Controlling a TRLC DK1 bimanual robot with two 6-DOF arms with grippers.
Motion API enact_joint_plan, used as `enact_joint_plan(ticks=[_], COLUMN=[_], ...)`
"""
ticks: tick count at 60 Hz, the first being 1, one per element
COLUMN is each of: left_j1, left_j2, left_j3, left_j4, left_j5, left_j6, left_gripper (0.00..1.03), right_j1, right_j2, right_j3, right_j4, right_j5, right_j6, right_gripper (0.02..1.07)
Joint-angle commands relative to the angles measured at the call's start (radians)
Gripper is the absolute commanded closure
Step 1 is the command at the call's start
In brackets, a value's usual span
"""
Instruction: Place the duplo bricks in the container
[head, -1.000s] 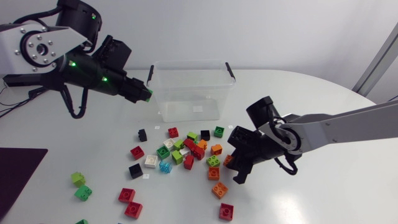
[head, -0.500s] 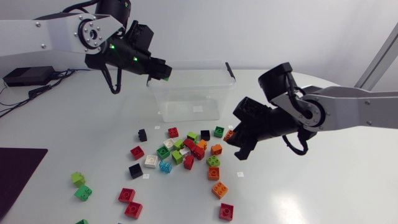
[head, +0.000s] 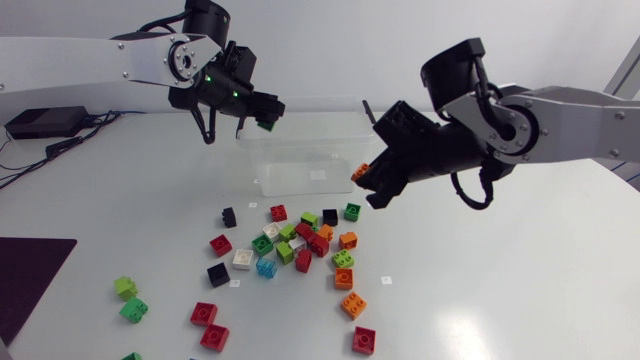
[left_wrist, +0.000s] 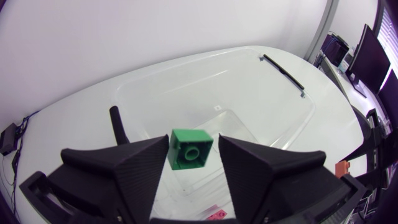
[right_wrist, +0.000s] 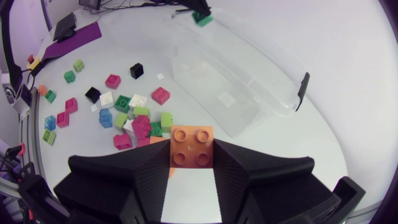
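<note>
Left wrist view, green brick (left_wrist: 191, 150) being released from claw (left_wrist: 193, 148), over container (left_wrist: 261, 106)

I work over a white table (head: 520, 300) with a smooth, faintly glossy top and a rounded far edge, lit evenly so that shadows fall soft. On my left a dark purple mat (head: 25, 280) lies flat near the front. Farther back sits a flat black box (head: 45, 122) with black cables (head: 50, 150) beside it, and a few small white slips (head: 386, 280) dot the top.
</note>
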Motion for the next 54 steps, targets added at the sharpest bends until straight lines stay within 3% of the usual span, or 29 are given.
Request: enact_joint_plan(ticks=[1,6,32,54], left_j1=[0.012,0.012,0.124,0.204], left_j2=[-0.002,-0.045,-0.329,-0.386], left_j3=[0.02,-0.017,-0.281,-0.479], left_j4=[0.009,0.009,-0.047,-0.044], left_j5=[-0.007,-0.019,-0.036,0.062], left_j6=[-0.024,-0.004,0.156,0.32], left_gripper=[0.15,0.07,0.07,0.07], right_j1=[0.002,0.002,-0.014,-0.021], right_j2=[0.022,0.046,0.197,0.327], right_j3=[0.063,0.109,0.316,0.446], right_j4=[-0.018,-0.018,0.014,0.054], right_j5=[0.004,0.022,0.051,0.111], right_j6=[0.038,0.052,0.136,0.192], right_gripper=[0.8,0.79,0.79,0.79])
